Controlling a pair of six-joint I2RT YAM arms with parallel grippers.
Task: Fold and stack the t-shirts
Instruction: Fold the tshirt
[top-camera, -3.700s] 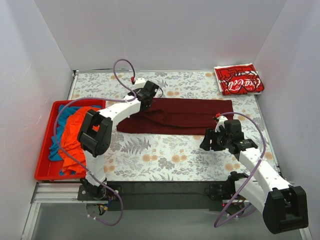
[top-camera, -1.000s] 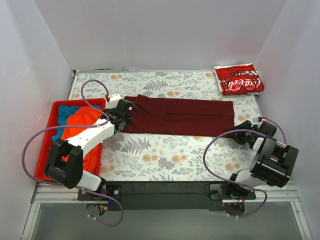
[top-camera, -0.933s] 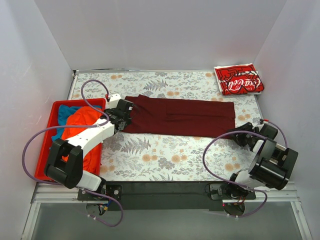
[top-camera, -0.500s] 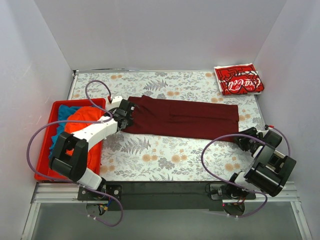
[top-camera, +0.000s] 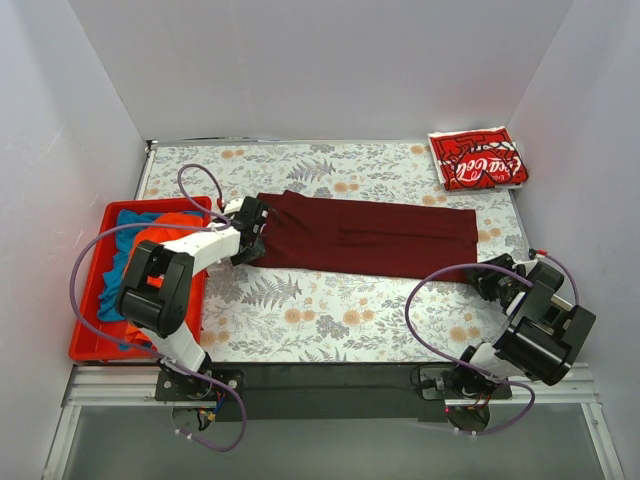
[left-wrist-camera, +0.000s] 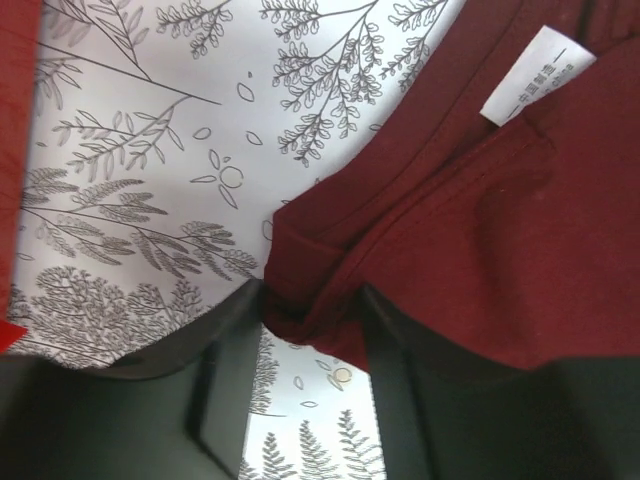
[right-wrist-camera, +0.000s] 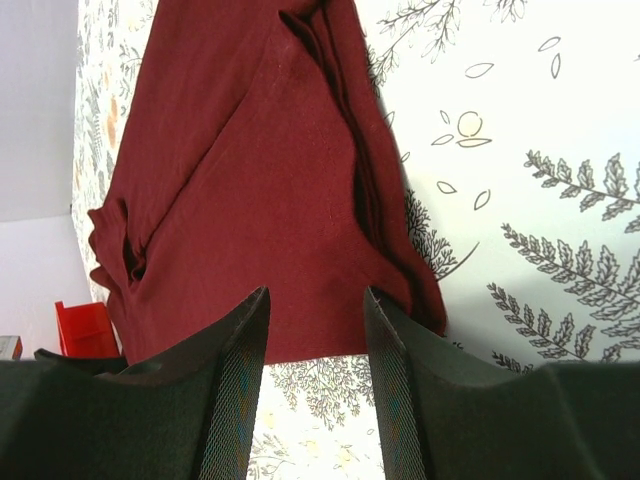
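The dark maroon t-shirt (top-camera: 370, 235) lies as a long folded strip across the middle of the floral table. My left gripper (top-camera: 248, 238) sits at the strip's left end. In the left wrist view, this gripper (left-wrist-camera: 315, 310) is closing on a bunched corner of the maroon t-shirt (left-wrist-camera: 480, 230). A white label (left-wrist-camera: 535, 72) shows further along the cloth. My right gripper (top-camera: 487, 284) is at the strip's near right corner. It (right-wrist-camera: 316, 300) is open, and the maroon hem (right-wrist-camera: 250, 180) lies just past its tips. The red Coca-Cola t-shirt (top-camera: 477, 158) lies folded at the far right.
A red plastic bin (top-camera: 85, 320) stands at the table's left edge and holds the orange t-shirt (top-camera: 165, 222) and the blue t-shirt (top-camera: 128, 222). White walls enclose the table on three sides. Purple cables loop from both arms.
The left jaws have opened and are now closing on the shirt's left corner, and the left elbow swung toward the bin. The strip's right end shifted slightly right and nearer, and the right gripper followed.
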